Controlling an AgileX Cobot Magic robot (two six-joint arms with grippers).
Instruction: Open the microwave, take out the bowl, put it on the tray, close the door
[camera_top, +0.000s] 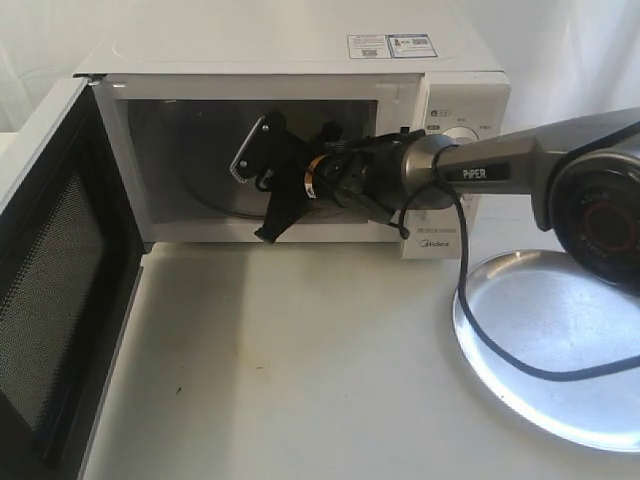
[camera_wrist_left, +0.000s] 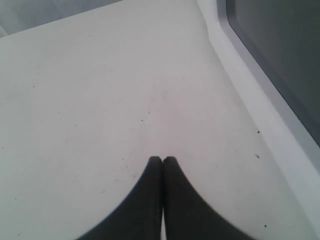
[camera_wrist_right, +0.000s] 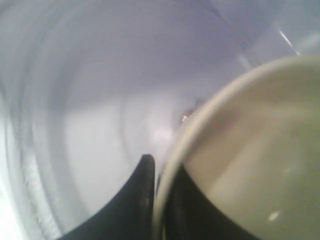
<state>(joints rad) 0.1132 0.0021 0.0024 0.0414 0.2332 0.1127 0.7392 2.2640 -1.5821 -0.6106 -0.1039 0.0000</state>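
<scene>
Bowl inside microwave | door open, left | right fingers clamp rim | left fingers closed, empty, over tabletop

White table, microwave, steel tray

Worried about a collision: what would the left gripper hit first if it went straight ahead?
Probably the white table: the shut left gripper angles down at it, the door off to the side.

Right arm reaches out level; right gripper jaws pinch the bowl rim. Left gripper jaws pressed together.
</scene>
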